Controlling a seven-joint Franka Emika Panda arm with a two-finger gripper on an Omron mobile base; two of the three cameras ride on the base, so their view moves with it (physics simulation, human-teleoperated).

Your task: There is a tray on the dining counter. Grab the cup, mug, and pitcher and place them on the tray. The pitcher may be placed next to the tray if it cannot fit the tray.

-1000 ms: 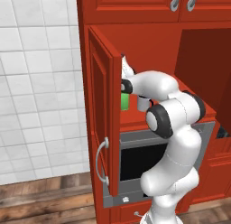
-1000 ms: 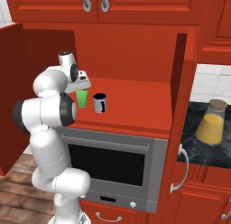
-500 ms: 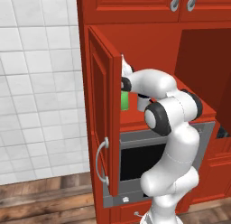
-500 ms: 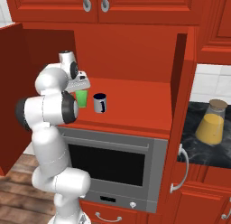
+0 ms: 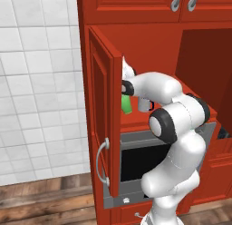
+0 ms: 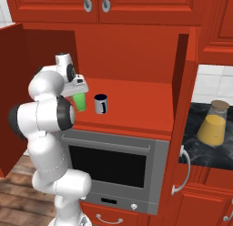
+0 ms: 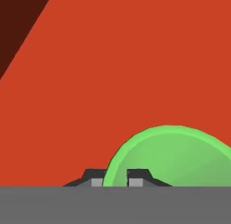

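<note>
The gripper [image 7: 116, 178] sits above the cup [image 6: 80, 102], its two dark fingertips [image 7: 137, 177] pinched on the green rim, one tip on each side of the wall (the hand view looks straight down into the cup's mouth). The cup is held tilted at the red shelf [image 6: 136, 109] inside the open cabinet, above the oven [image 6: 113, 163]. Just to its right on the same shelf stands the mug [image 6: 101, 104], apart from it. Far to the right, the pitcher [image 6: 214, 125] rests on the black marble counter [image 6: 193, 147]. In the left base view the cup [image 5: 126, 104] shows beside the open cabinet door [image 5: 102, 129].
</note>
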